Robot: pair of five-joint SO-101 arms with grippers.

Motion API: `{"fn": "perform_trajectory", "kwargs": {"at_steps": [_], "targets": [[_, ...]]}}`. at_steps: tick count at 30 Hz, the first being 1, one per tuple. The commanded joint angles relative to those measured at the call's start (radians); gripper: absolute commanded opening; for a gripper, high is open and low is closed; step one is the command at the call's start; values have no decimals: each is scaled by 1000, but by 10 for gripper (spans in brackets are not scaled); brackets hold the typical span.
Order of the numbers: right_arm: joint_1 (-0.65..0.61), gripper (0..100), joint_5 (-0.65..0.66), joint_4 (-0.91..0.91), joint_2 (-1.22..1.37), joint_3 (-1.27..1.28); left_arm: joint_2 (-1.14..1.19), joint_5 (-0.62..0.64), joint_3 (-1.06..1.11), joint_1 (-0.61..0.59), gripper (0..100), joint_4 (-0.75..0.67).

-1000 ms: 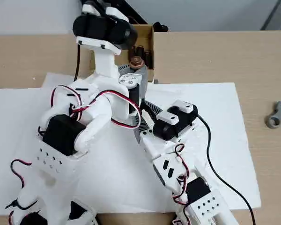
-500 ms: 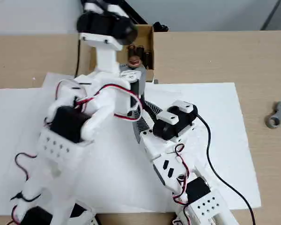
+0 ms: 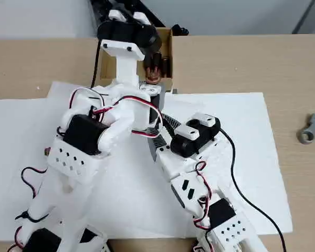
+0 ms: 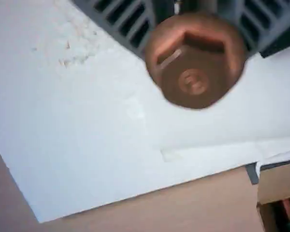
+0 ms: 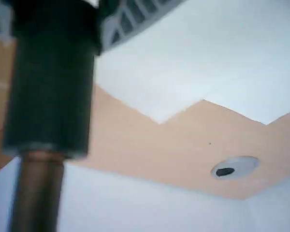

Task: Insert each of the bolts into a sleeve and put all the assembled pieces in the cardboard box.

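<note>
Two arms crowded the white paper (image 3: 241,121) in front of the cardboard box (image 3: 109,68), and from my console the worries ran big to small. Biggest: the left arm leaned over the box's near wall, so a low descent could shove that light, thin-walled carton across the smooth table (image 3: 241,63). Next, the left gripper (image 3: 153,80) hung above the box's near edge, clamped on the bolt (image 4: 195,60) by its copper-coloured hex head. Letting go there might land it on the rim or outside the box (a round piece would likely roll). The right gripper (image 3: 161,137) sat over the paper, a little back from the box. A matte black cylindrical sleeve (image 5: 50,77) with a coppery shaft (image 5: 36,193) out of one end stood close before its camera, and I could not tell whether that gripper held it. Dark sleeved pieces (image 3: 158,60) lay inside the box. Smallest, a grey part (image 3: 311,128) lay well off to the box's side.
</note>
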Motion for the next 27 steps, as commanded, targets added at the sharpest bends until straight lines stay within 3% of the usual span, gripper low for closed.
{"fn": "perform_trajectory", "kwargs": {"at_steps": [1, 5, 19, 22, 27], "targets": [[10, 9, 2, -25, -19, -14, -9, 21, 8, -9, 62, 2], [10, 9, 2, -25, -19, -15, -8, 178, -7, -6, 155, 48], [10, 8, 2, -24, -16, -86, -8, 180, -171, -12, 209, 150], [13, 7, 2, -15, -5, -147, -14, 126, -246, -58, 207, 167], [53, 4, 2, 87, 137, -310, -5, -69, -372, -198, 167, 276]]}}
